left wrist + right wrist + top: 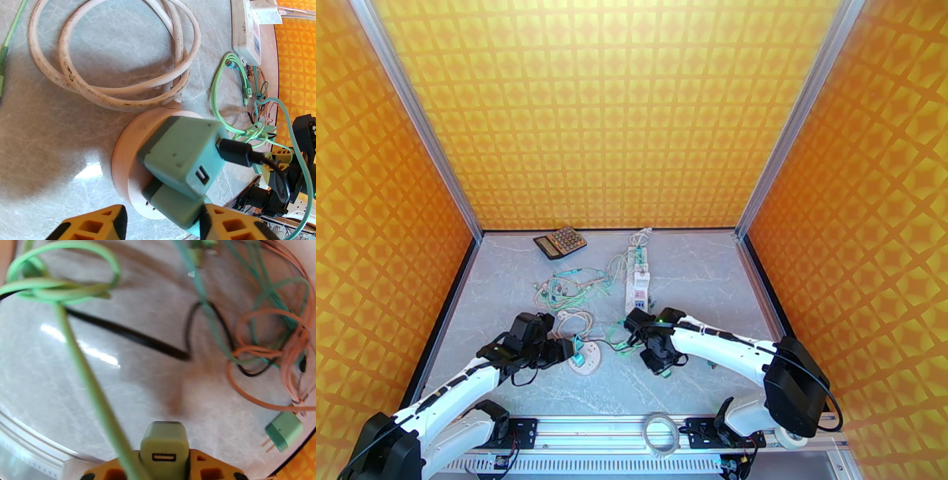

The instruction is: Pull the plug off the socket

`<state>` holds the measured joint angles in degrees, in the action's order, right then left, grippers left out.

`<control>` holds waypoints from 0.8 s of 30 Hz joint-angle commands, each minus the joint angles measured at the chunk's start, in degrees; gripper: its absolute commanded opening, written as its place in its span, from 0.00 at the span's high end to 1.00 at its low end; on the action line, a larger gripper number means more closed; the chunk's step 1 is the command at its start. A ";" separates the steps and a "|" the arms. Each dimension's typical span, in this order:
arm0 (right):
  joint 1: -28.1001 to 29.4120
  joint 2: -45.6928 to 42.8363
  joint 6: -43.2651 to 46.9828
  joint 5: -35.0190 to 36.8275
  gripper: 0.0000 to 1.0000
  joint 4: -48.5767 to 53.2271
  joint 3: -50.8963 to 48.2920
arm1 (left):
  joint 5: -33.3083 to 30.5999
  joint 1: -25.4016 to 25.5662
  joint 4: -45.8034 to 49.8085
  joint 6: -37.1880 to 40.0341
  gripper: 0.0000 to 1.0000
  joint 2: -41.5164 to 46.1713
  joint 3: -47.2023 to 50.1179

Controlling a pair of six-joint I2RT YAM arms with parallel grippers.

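Arms low, left (164, 223) astride plug (173, 203), right (164, 471) gripping charger (164, 443)

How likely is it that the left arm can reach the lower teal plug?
Probably yes: the left gripper hangs open, its fingers either side of the lower teal plug on the round socket, nothing between.

— How is the light?
— Bright and even, coming from overhead. The orange walls (632, 110) glow, and shadows on the table (703, 272) are soft.
— Any glare?
— White patches on the marble in both wrist views, which bend at the edges. In the right wrist view the green cable (91, 398) and the far wires (276, 338) smear, but the near green plug (164, 445) is crisper.
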<state>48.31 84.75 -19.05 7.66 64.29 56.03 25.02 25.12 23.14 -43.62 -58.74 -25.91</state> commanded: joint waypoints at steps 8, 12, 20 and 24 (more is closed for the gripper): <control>-0.37 -5.45 -4.26 3.54 0.22 -4.22 2.03 | -8.32 -0.34 13.86 0.60 0.25 -0.16 -1.83; -0.40 -8.84 -4.26 3.27 0.02 -9.16 2.40 | -8.49 -0.34 13.99 -0.30 0.22 0.88 -3.07; -0.41 -15.91 -5.18 0.56 0.02 -22.41 -0.10 | -9.84 -0.43 16.29 -1.95 0.12 4.51 -5.96; -0.36 -15.71 -3.74 -7.21 0.15 -28.74 -1.19 | -12.03 -0.65 18.13 -2.63 0.09 6.97 -7.23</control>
<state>48.23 69.19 -23.38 6.55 42.65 56.40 16.10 25.04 38.20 -45.21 -53.52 -30.81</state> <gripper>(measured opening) 0.868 0.906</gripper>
